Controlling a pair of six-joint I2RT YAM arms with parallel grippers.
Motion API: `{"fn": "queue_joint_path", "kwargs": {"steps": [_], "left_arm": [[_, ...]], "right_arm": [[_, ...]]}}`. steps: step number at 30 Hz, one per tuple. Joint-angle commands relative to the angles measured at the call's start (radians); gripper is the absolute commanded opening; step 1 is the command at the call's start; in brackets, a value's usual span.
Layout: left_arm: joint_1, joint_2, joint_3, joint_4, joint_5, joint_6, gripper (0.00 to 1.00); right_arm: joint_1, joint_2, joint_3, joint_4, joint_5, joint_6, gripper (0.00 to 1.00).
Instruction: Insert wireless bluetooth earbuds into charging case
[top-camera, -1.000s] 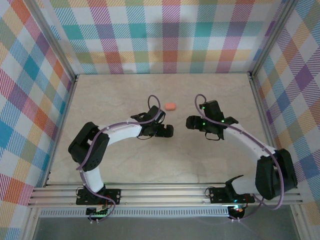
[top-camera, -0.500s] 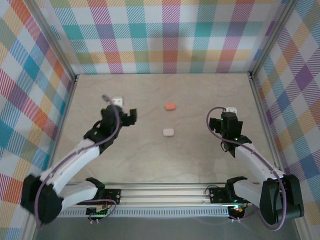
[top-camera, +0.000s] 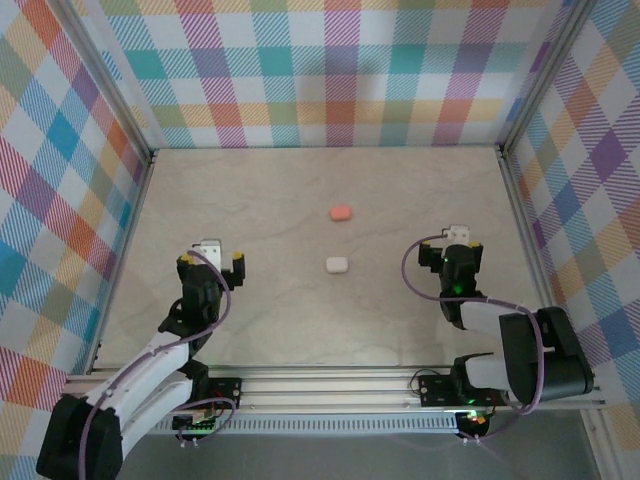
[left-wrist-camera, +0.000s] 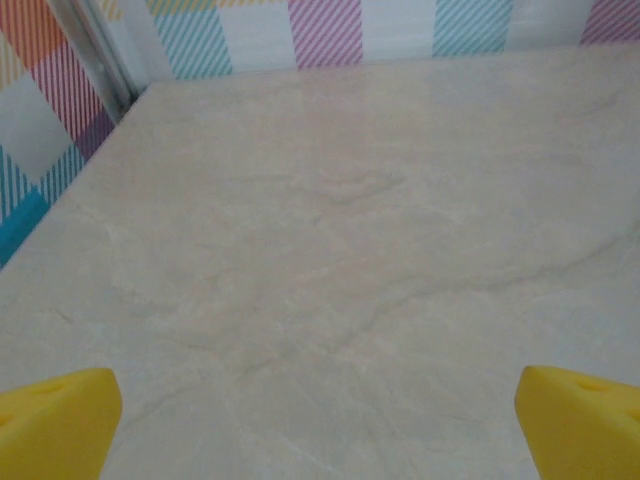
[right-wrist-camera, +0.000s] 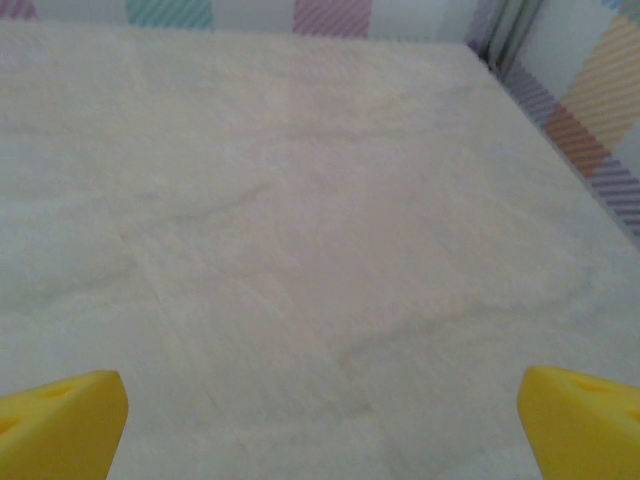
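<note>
From above, the salmon-pink charging case (top-camera: 341, 213) and white charging case (top-camera: 336, 264) lie mid-worktop (top-camera: 250, 190), well clear of the left claw (top-camera: 211, 258) and right claw (top-camera: 455, 245). At the left wrist, yellow fingertips (left-wrist-camera: 55, 425) are spread wide, holding nothing. The right wrist's fingertips (right-wrist-camera: 60, 425) gape wide too, equally empty.

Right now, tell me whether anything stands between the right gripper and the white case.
Nothing visible does. From the right gripper, open and holding nothing, to the white case there is only bare table. The pink case sits farther back, off that line.
</note>
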Motion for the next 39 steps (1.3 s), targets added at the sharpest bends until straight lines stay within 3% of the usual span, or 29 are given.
{"fn": "queue_joint_path", "kwargs": {"steps": [1, 5, 14, 20, 25, 27, 31, 35, 39], "left_arm": [[0.032, 0.069, -0.049, 0.214, 0.042, 0.015, 1.00], [0.092, 0.164, -0.057, 0.341, 0.122, 0.052, 1.00], [0.147, 0.503, 0.037, 0.577, 0.326, 0.067, 1.00], [0.160, 0.616, 0.101, 0.570, 0.329, 0.065, 1.00], [0.206, 0.747, 0.118, 0.684, 0.372, 0.032, 1.00], [0.235, 0.724, 0.177, 0.518, 0.426, 0.014, 1.00], [0.262, 0.731, 0.207, 0.475, 0.449, -0.011, 1.00], [0.264, 0.734, 0.221, 0.452, 0.382, -0.041, 1.00], [0.263, 0.734, 0.218, 0.456, 0.383, -0.039, 1.00]], "right_arm": [[-0.021, 0.033, 0.009, 0.173, -0.054, 0.002, 1.00], [-0.043, 0.170, 0.010, 0.321, -0.084, 0.018, 1.00], [-0.114, 0.203, 0.220, -0.064, -0.221, 0.070, 1.00], [-0.117, 0.200, 0.215, -0.058, -0.225, 0.068, 1.00], [-0.117, 0.197, 0.212, -0.052, -0.224, 0.065, 1.00], [-0.116, 0.198, 0.213, -0.055, -0.226, 0.067, 1.00], [-0.116, 0.199, 0.215, -0.060, -0.230, 0.065, 1.00], [-0.117, 0.200, 0.218, -0.063, -0.232, 0.066, 1.00], [-0.116, 0.200, 0.217, -0.063, -0.231, 0.065, 1.00]]}}
